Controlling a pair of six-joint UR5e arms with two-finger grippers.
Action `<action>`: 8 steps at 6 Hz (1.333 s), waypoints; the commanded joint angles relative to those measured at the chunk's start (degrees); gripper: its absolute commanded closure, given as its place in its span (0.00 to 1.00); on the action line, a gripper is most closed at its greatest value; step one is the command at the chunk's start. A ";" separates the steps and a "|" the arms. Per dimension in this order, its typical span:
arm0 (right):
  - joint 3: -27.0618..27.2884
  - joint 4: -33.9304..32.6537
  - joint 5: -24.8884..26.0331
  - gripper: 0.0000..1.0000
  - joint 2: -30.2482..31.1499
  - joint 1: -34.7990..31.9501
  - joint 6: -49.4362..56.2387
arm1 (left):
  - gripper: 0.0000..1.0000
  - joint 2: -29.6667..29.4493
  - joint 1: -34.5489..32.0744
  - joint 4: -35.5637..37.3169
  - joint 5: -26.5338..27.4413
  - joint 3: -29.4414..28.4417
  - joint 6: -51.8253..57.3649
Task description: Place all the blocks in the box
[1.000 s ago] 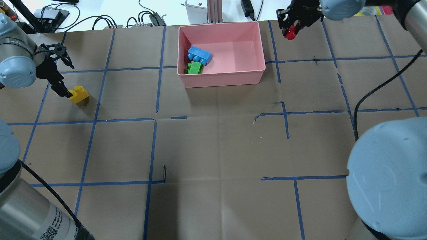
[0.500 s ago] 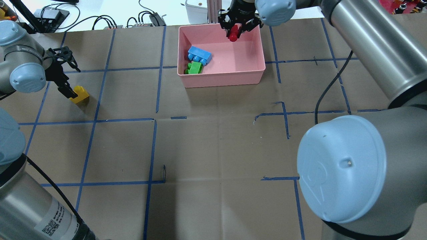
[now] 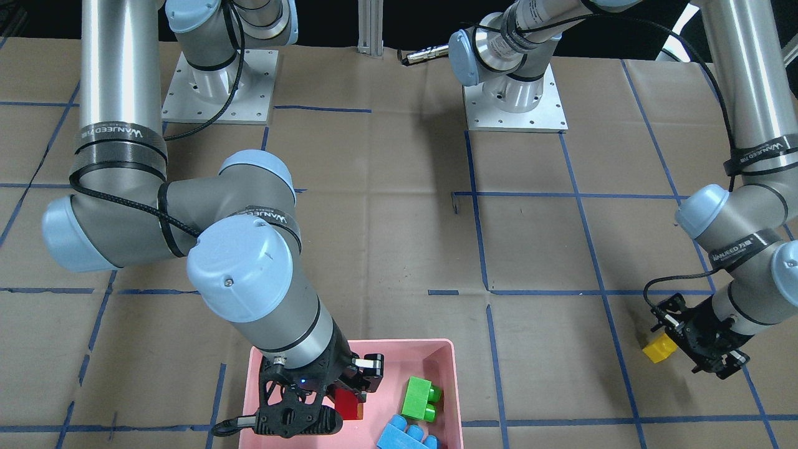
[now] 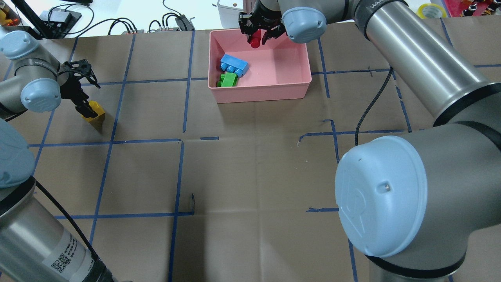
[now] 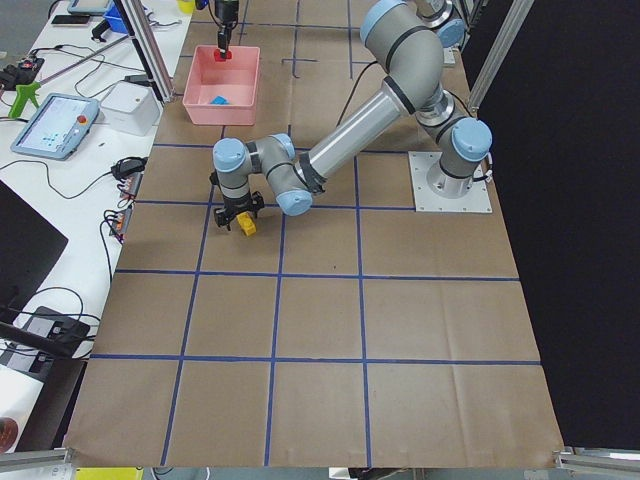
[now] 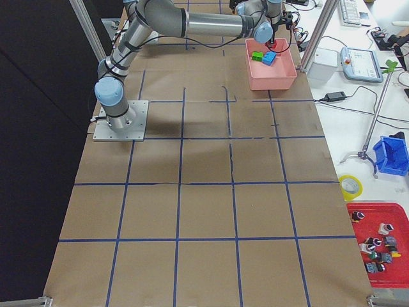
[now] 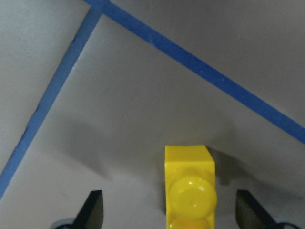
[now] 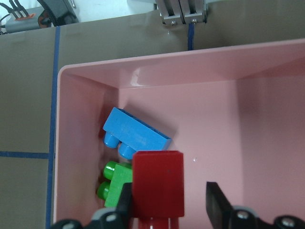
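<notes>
The pink box [image 4: 266,94] stands at the table's far middle. The light-blue block [image 4: 234,64] and the green block [image 4: 228,79] lie in its left part. My right gripper [image 4: 256,37] is opening to let go of the small red block [image 4: 255,41] over the box's far side. In the right wrist view the red block [image 8: 158,183] hangs above the blue [image 8: 136,133] and green [image 8: 116,183] blocks. The yellow block [image 4: 95,113] sits on the table at the left. My left gripper [image 7: 170,212] is open, with the yellow block [image 7: 190,191] between its fingers, untouched.
Cables and small devices [image 4: 172,21] lie along the table's far edge behind the box. The two arm bases [image 3: 514,106] stand on the robot's side. Blue tape lines [image 4: 184,98] cross the brown table cover. A tape roll [image 6: 350,185] and a red parts tray [image 6: 377,249] sit off the table.
My right gripper carried the red block leftward, from right of the box to over its far side. My left gripper shifted slightly right and came over the yellow block.
</notes>
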State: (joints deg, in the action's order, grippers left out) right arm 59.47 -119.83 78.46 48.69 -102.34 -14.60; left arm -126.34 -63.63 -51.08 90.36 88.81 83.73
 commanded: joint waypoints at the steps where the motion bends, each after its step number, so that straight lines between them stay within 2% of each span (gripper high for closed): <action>1: 0.20 -2.34 0.29 0.00 -0.26 0.03 2.30 | 0.52 0.12 0.08 -0.07 0.43 -0.04 -0.32; 2: 0.38 -2.51 0.29 0.00 -0.61 0.03 2.30 | 0.74 0.30 0.17 -0.07 0.60 -0.21 -0.49; 3: 0.29 -2.78 0.37 0.00 -0.70 0.03 2.91 | 0.90 0.30 0.34 -0.51 0.69 -0.82 -0.76; 4: 0.90 -2.17 0.46 0.00 1.04 0.73 4.13 | 0.98 1.26 0.52 -1.03 0.78 -1.96 -2.32; 5: 1.34 -0.60 4.99 0.00 5.41 2.30 7.80 | 1.00 3.18 0.61 -2.25 0.08 -4.49 -5.04; 6: 2.13 7.94 6.16 0.00 10.06 4.93 12.36 | 1.00 5.46 0.52 -10.62 -0.18 -10.70 -9.59; 7: 2.57 15.60 6.87 0.00 15.33 6.52 19.28 | 1.00 5.75 0.00 -21.06 -2.97 -18.24 -19.38; 8: 3.79 21.68 7.66 0.00 20.78 7.84 22.83 | 1.00 5.66 -0.18 -30.04 -8.13 -23.97 -29.75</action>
State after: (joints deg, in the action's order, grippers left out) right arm 62.27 -104.76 85.26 63.99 -95.97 3.76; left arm -120.88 -63.57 -72.33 86.29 70.73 63.35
